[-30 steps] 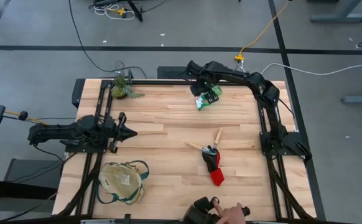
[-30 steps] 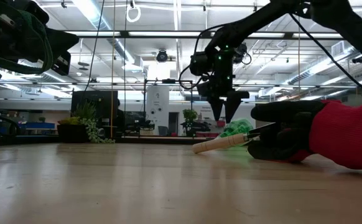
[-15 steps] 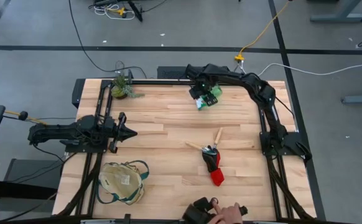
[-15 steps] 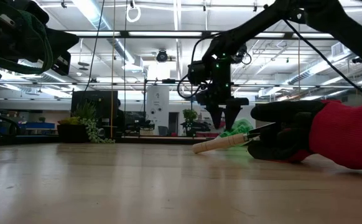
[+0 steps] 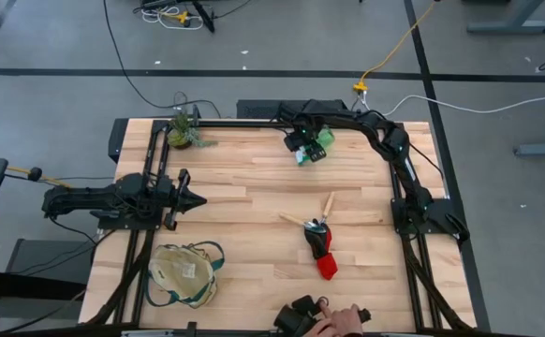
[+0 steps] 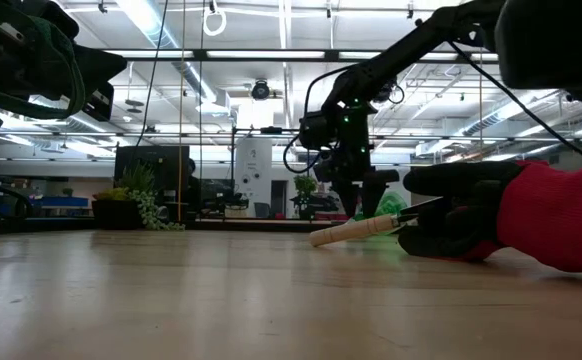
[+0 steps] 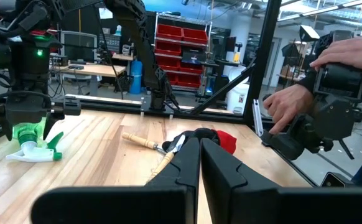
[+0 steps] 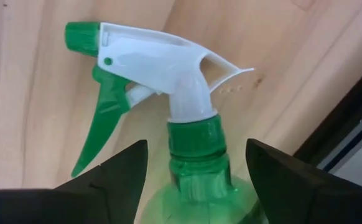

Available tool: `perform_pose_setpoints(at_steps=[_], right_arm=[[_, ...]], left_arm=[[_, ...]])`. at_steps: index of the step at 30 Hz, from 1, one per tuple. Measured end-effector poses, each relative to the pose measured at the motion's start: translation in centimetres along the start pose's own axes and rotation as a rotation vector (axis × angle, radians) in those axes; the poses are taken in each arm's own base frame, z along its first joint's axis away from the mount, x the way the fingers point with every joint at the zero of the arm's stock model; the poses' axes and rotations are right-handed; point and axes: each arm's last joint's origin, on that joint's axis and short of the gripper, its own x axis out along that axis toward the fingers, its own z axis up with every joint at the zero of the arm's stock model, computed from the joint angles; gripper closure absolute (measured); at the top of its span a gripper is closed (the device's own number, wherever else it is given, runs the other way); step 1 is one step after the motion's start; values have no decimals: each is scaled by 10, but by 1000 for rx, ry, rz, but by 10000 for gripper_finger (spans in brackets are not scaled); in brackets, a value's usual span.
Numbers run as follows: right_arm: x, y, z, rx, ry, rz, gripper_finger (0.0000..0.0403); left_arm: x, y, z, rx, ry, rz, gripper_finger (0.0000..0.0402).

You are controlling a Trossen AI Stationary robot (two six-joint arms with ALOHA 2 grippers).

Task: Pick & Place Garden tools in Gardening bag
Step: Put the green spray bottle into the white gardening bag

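Right arm was stretched way out to the far edge of the table (image 5: 254, 201), its gripper (image 5: 307, 143) pointing down over the one green spray bottle (image 8: 196, 168) lying there. Fingers (image 8: 116, 171) were spread wide on either side of the bottle's neck, not squeezing it. The bottle's white trigger head (image 8: 162, 62) lay on the wood.

Left arm was just parked at the left side, gripper (image 5: 190, 198) pinched closed on nothing, pointing toward the middle.

Count-wise: one bottle, two wooden-handled tools (image 5: 315, 217) crossed mid-table, touching one black-and-red glove bundle (image 5: 321, 248). One bag (image 5: 184, 273) sat flopped near the front left corner. One potted plant (image 5: 184, 131) at the far left corner. A person's hand (image 5: 340, 324) was on a dark device at the front edge.
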Motion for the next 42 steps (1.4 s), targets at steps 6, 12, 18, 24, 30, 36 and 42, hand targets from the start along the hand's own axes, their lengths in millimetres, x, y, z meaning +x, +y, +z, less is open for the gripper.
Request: perform_pose_setpoints(at_steps=[6, 12, 18, 24, 30, 36, 42], right_arm=[[5, 0, -5, 11, 11, 14, 148], [17, 7, -8, -6, 60, 34, 158], [18, 6, -7, -18, 64, 8, 167], [18, 4, -6, -14, 55, -11, 188], [18, 4, -5, -12, 44, -15, 212], [18, 4, -5, -12, 42, -16, 229], [18, 4, -5, -12, 42, -16, 230]], left_arm=[[0, 0, 0, 0, 0, 0, 381], [0, 0, 0, 0, 0, 0, 381], [0, 0, 0, 0, 0, 0, 381], [0, 0, 0, 0, 0, 0, 381], [0, 0, 0, 0, 0, 1, 381], [0, 0, 0, 0, 0, 0, 381], [0, 0, 0, 0, 0, 0, 381]])
